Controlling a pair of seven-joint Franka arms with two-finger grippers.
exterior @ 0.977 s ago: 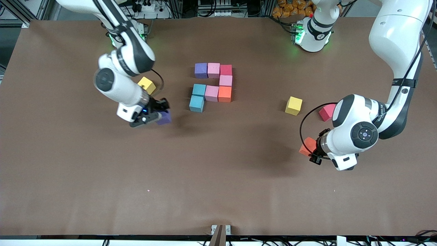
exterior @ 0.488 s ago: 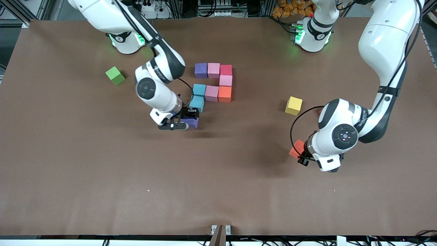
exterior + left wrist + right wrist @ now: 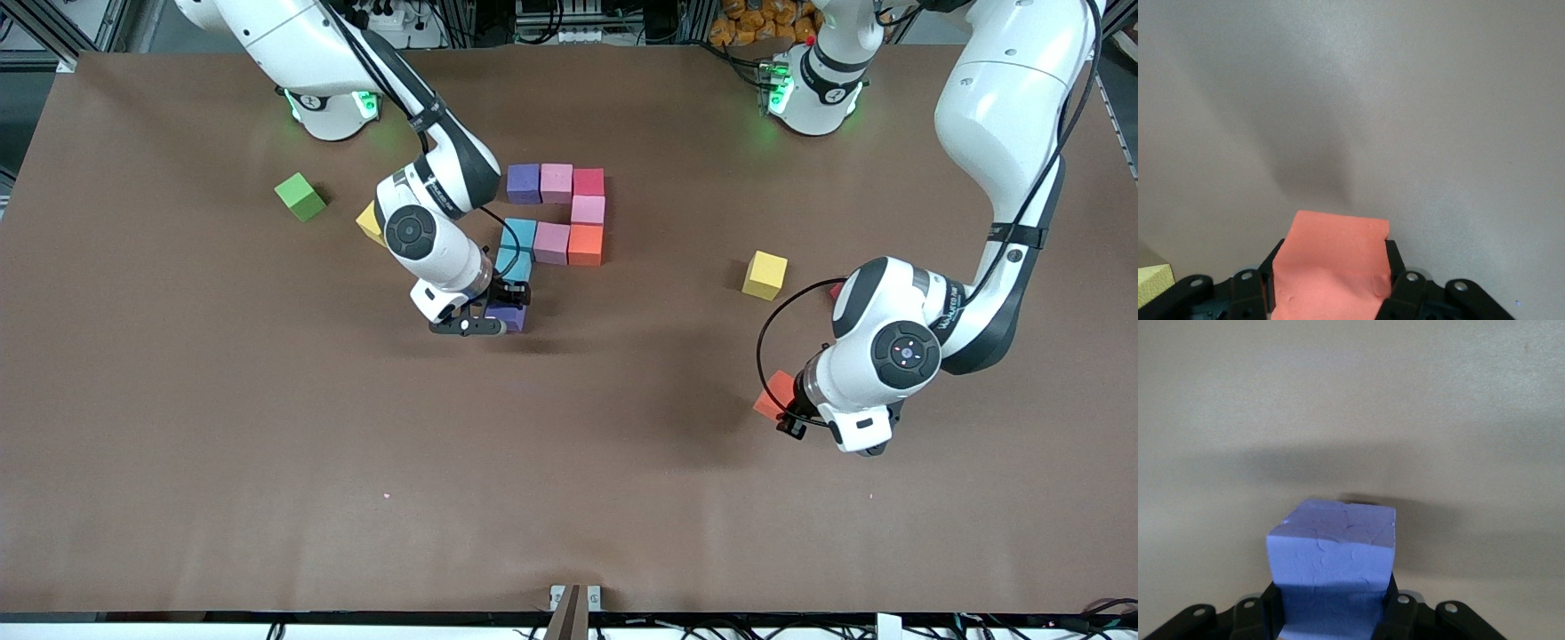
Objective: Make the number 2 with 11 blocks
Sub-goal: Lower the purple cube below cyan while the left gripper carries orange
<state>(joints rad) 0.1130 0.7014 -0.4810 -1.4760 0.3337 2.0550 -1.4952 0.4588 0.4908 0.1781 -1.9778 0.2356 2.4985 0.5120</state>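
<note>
I see my right gripper (image 3: 498, 313) pinching a purple cube (image 3: 510, 316) just at 6 o'clock of the blue cubes (image 3: 516, 251), edges square to them. My left gripper (image 3: 789, 411) pinches an orange cube (image 3: 773, 394), turned diagonally, above bare table (image 3: 569, 462).

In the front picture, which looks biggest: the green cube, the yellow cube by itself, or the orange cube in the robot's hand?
1. Yellow cube and green cube: about alike, so no ranking.
2. Orange cube looks smallest, but the left gripper hides part of it.
</note>
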